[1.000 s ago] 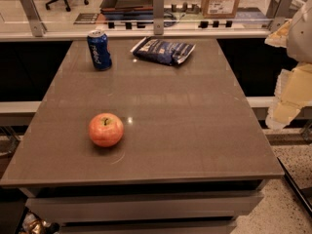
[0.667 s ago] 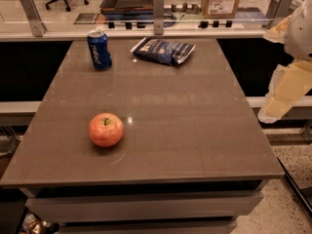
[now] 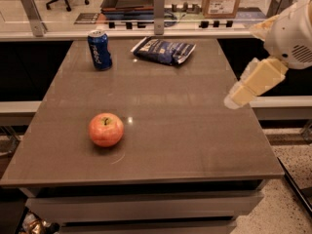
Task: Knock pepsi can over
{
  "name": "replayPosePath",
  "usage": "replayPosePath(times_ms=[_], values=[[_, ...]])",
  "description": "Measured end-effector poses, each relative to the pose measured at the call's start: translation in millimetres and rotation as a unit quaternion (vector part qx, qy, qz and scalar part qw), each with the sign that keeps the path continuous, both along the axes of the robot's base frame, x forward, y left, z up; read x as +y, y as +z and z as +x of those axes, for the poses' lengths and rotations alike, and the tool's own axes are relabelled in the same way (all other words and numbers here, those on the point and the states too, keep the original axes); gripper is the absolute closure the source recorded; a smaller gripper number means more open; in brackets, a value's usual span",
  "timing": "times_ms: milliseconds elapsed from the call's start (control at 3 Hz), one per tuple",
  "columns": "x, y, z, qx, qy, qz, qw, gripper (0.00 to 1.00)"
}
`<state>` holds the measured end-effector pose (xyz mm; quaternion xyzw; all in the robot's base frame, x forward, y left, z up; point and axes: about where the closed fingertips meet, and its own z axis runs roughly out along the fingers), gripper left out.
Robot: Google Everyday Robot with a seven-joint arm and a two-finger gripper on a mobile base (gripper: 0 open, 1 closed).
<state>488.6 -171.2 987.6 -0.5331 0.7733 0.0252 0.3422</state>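
Note:
The pepsi can (image 3: 99, 50) stands upright at the far left of the brown table (image 3: 185, 130); it is blue with white lettering and a silver top. My arm comes in from the upper right, and the gripper (image 3: 233, 101) hangs over the table's right edge, far to the right of the can and nearer to me. It holds nothing that I can see.
A dark blue crinkled snack bag (image 3: 163, 50) lies at the far middle of the table, right of the can. A red apple (image 3: 106, 129) sits at the near left. A glass rail with metal posts (image 3: 158, 6) runs behind the table.
The arm has moved left and inward, bringing the gripper from beside the table to over its right edge. The can, bag and apple have not moved.

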Motion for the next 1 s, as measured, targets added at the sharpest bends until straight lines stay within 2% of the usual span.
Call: replayPosePath(times_ms=[333,667,1000], values=[[26,2,28,-0.039,-0.001,0.074,0.9965,0.00],[51,0,57,-0.069,-0.006,0.138,0.9881,0.00],[108,-9,111,-0.069,0.007,0.196,0.9781,0.00]])
